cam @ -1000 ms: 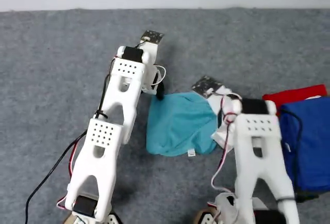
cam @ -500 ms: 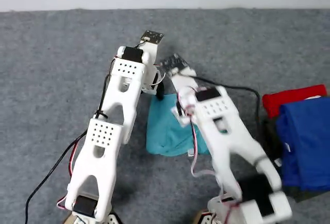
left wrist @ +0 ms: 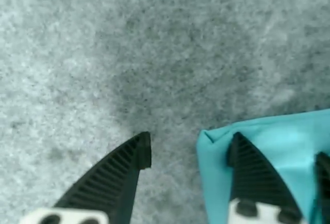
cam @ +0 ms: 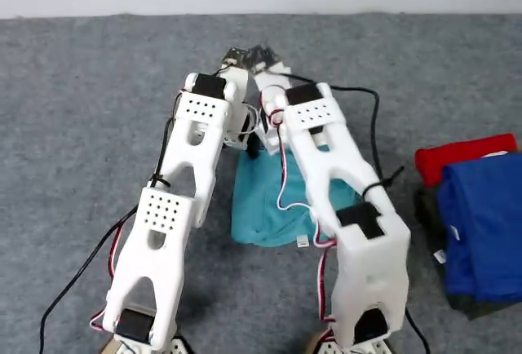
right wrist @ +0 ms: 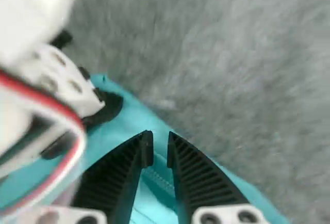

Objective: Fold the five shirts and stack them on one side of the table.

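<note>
A teal shirt [cam: 263, 203], folded into a compact shape, lies mid-table and shows partly between the two arms. My left gripper [left wrist: 191, 149] is open at the shirt's far left corner. One of its fingers [left wrist: 126, 170] rests on the carpet, the other on the teal cloth [left wrist: 289, 141]. My right gripper [right wrist: 158, 144] hovers just over the teal shirt [right wrist: 129, 123] beside the left gripper's wrist [right wrist: 56, 84]. Its fingers are shut to a narrow slit with nothing between them. In the high view the right arm [cam: 322, 146] stretches across the shirt toward the left arm [cam: 200, 138].
At the right edge sits a stack of folded shirts: a red one [cam: 465, 154] at the back, a blue one [cam: 485, 223] on top, a dark one [cam: 428, 207] beneath. Grey carpet [cam: 98, 93] covers the table, open to the left and far side.
The right arm has swung from the shirt's right side across to its far left corner, beside the left gripper. The left arm and the shirt have stayed put.
</note>
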Motion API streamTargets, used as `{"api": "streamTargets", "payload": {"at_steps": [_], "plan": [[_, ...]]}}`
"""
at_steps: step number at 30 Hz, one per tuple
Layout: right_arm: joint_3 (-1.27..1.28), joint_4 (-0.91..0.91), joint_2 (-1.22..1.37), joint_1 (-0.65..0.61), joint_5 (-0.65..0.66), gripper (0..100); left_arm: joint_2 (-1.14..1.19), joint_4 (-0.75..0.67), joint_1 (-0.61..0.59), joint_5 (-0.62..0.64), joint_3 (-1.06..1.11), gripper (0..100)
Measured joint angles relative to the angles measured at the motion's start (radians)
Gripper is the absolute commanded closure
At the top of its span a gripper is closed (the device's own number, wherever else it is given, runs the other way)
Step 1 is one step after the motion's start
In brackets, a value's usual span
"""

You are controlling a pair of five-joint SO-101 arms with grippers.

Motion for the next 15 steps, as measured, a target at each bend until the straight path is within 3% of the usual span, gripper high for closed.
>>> {"api": "streamTargets", "payload": {"at_steps": [15], "plan": [[-0.009, 0.295, 0.005, 0.000, 0.107, 98.8, 0.000, 0.000, 0.000, 0.000, 0.000, 76]]}}
